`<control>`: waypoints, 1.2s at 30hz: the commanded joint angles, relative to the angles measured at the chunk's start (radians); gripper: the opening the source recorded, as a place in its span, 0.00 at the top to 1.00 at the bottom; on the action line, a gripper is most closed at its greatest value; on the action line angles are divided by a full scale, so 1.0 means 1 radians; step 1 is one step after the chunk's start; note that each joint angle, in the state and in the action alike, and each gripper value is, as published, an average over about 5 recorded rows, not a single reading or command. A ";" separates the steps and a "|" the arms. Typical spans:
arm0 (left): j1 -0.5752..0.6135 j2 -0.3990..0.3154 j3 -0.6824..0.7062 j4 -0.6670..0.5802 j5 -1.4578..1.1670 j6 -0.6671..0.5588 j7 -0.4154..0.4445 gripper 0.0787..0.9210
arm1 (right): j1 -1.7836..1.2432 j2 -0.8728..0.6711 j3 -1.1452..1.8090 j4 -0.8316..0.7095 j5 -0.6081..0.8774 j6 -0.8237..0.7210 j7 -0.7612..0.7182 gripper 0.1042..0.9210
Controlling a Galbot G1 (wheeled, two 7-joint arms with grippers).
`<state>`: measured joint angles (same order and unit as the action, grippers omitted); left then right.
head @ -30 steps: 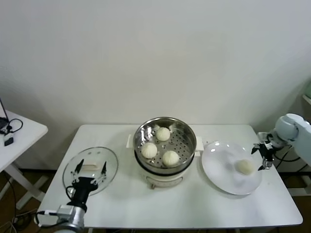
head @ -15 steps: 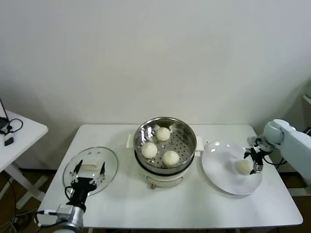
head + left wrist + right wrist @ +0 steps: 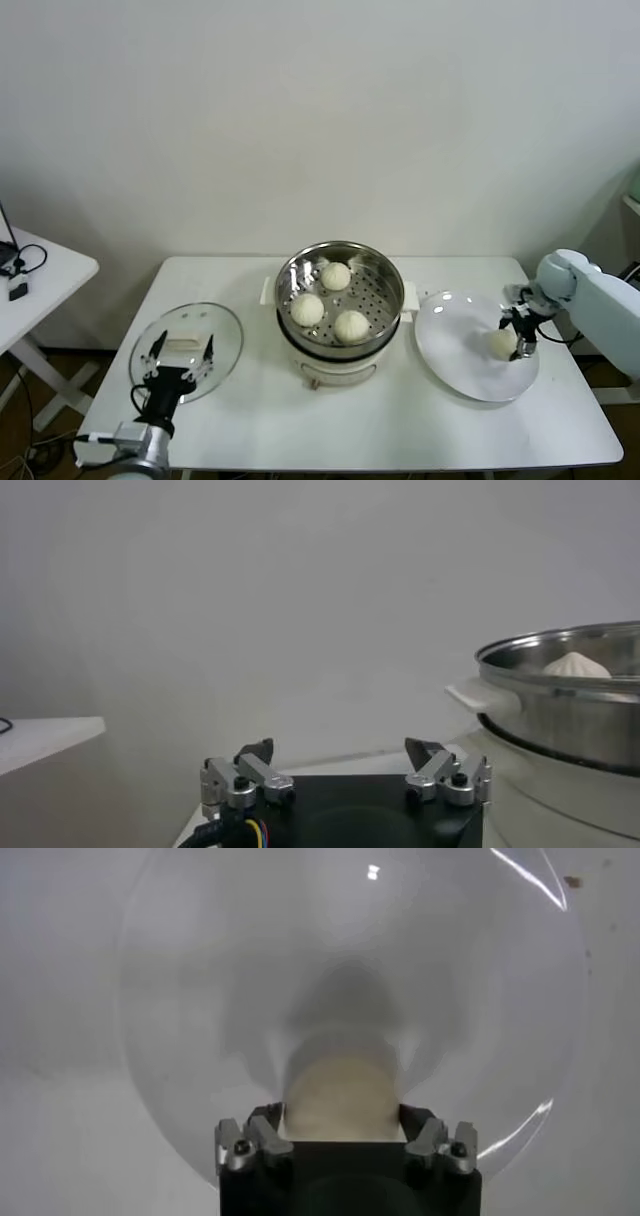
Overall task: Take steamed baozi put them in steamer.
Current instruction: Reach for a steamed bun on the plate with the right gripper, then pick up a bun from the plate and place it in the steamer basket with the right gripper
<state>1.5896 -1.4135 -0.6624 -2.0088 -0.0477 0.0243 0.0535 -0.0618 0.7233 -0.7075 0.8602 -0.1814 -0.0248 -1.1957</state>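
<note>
Steamer [image 3: 339, 290]: set at the table's [image 3: 350, 420] middle on a cream-white pot base; three steamed baozi [image 3: 351, 325] are held in its perforated basket.
Fourth baozi [image 3: 341, 1093]: laid on the white plate [image 3: 450, 345], to the right of the steamer.
Right gripper [image 3: 343, 1140]: lowered onto the plate, its fingers [image 3: 258, 1133] placed on either side of the fourth baozi, touching or nearly so; a firm pinch cannot be told.
Left gripper [image 3: 343, 770]: parked over the glass lid [image 3: 187, 345] at the table's left, fingers spread, nothing between them.
</note>
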 commanded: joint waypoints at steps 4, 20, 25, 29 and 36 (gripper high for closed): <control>0.002 -0.002 0.000 0.000 -0.001 -0.002 0.001 0.12 | 0.005 0.008 -0.004 -0.006 0.011 -0.002 0.002 0.24; 0.020 0.001 -0.031 -0.033 -0.010 -0.006 0.013 0.12 | 0.315 -0.018 -0.292 0.132 0.308 -0.086 0.002 0.26; 0.020 0.001 -0.027 -0.045 -0.007 -0.008 0.017 0.12 | 0.519 0.015 -0.471 0.204 0.454 -0.124 0.007 0.28; 0.019 -0.001 -0.017 -0.048 -0.003 -0.012 0.020 0.12 | 0.672 0.071 -0.606 0.234 0.588 -0.150 0.011 0.29; 0.023 -0.002 -0.015 -0.068 0.001 -0.008 0.020 0.12 | 0.904 0.204 -0.839 0.246 0.819 -0.164 0.011 0.30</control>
<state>1.6079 -1.4143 -0.6757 -2.0590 -0.0494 0.0144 0.0725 0.4556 0.7843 -1.1790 1.0459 0.2838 -0.1525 -1.1857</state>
